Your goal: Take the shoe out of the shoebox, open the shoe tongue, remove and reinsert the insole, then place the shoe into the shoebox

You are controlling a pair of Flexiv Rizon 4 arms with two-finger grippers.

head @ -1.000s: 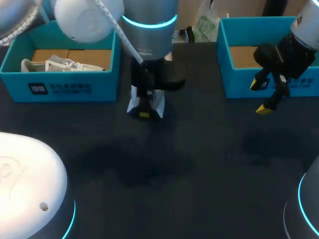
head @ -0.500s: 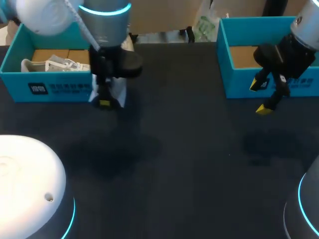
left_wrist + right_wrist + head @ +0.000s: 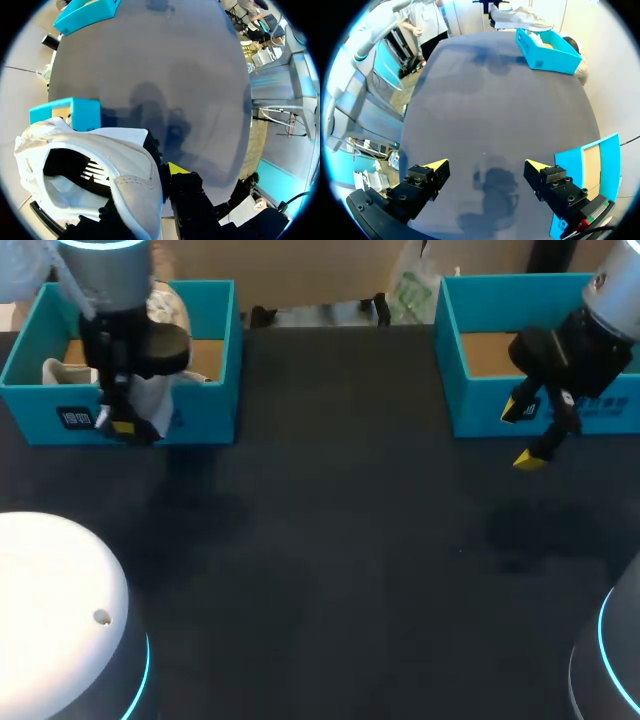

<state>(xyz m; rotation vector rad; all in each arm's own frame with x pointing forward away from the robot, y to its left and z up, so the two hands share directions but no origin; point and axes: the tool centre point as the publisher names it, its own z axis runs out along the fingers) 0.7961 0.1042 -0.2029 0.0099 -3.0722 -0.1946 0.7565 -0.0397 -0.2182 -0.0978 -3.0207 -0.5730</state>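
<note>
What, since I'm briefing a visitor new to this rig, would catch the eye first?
The white shoe gripped by the left end effector, held up at the front of the left teal shoebox. Next, the right end effector, open and empty, hanging before the right teal shoebox.

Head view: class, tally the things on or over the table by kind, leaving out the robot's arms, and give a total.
Shoeboxes: 2, left shoebox, right shoebox.
Shoes: 2, held shoe, boxed shoe.
Total: 4.
</note>
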